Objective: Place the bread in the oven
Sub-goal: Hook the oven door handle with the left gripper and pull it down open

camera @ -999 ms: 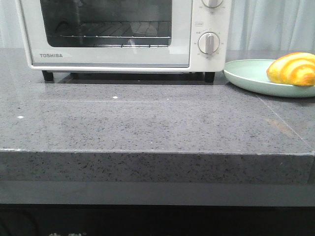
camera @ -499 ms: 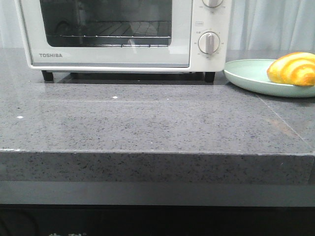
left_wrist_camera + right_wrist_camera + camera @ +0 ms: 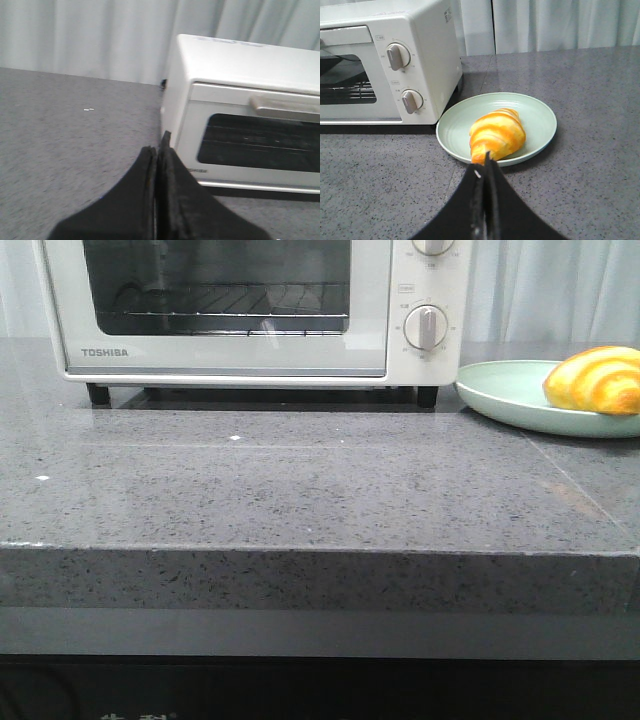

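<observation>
the bread point(image 3: 497, 134) is glossy golden yellow with orange-brown swirl stripes, on a pale mint-green plate point(image 3: 540, 112). the oven point(image 3: 230, 358) is white with a dark glass door, white knobs point(image 3: 425, 328) and black feet, on a speckled grey counter point(image 3: 300, 490). both pincers, left point(image 3: 157, 150) and right point(image 3: 486, 167), are black.

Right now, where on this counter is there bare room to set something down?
The widest bare patch is the grey counter between the oven feet and the front edge. Another lies left of the oven, toward the curtain. It is crowded at the right rear, where the green plate holding the bread sits close beside the oven.
</observation>
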Controlling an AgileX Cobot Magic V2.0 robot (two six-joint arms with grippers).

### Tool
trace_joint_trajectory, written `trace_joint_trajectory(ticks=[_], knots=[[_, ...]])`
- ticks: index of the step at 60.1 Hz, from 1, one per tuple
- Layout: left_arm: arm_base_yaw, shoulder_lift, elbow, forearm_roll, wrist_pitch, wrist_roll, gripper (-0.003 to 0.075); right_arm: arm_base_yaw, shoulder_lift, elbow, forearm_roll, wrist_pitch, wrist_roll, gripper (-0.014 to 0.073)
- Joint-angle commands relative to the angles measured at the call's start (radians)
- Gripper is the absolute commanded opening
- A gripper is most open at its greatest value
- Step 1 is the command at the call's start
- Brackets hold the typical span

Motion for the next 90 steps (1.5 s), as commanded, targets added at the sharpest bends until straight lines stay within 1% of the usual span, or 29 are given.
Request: trace_joint_trajectory(ticks=[1,4,7,14,22,33,56,61,68,74,78,83,90], knots=[[-0.104,0.102,-0.114,0.021,-0.103,0.02,-0.002,-0.006,0.019,-0.038,0.009,-0.07,-0.003,-0.0069],[-0.193,0.173,-0.166,0.055,-0.117,0.046,-0.002,-0.006,0.019,-0.038,0.009,-0.07,-0.003,-0.0069],[-0.255,0.246,-0.217,0.083,-0.134,0.046,-0.002,-0.006,0.019,-0.038,0.009,-0.07,-0.003,-0.0069],[-0.356,0.4,-0.336,0.11,-0.143,0.046,-0.002,-0.006,0.019,-0.038,0.009,-0.07,-0.003,-0.0069],[-0.389,0.55,-0.464,0.11,-0.141,0.046,-0.002,-0.006,0.019,-0.038,0.009,-0.07,-0.003,-0.0069],[-0.388,0.665,-0.568,0.11,-0.133,0.046,-0.002,-0.006,0.019,-0.038,0.009,-0.07,-0.003,-0.0069],[-0.386,0.725,-0.582,0.117,-0.143,0.046,-0.002,-0.006,0.019,-0.038,0.008,-0.069,-0.003,-0.0069],[-0.386,0.725,-0.582,0.117,-0.125,0.046,-0.002,-0.006,0.019,-0.038,0.008,-0.069,-0.003,-0.0069],[-0.388,0.723,-0.582,0.117,-0.045,0.046,-0.002,-0.006,0.019,-0.038,0.008,-0.069,-0.003,-0.0069],[-0.4,0.709,-0.582,0.117,0.101,0.046,-0.002,-0.006,0.019,-0.038,0.008,-0.069,-0.003,-0.0069],[-0.412,0.685,-0.567,0.117,0.161,0.046,-0.002,-0.006,0.019,-0.038,0.008,-0.068,-0.003,-0.0069],[-0.438,0.645,-0.533,0.117,0.194,0.046,-0.002,-0.006,0.019,-0.038,0.008,-0.068,-0.003,-0.0069],[-0.464,0.594,-0.472,0.097,0.195,0.046,-0.002,-0.006,0.019,-0.038,0.008,-0.068,-0.003,-0.0069]])
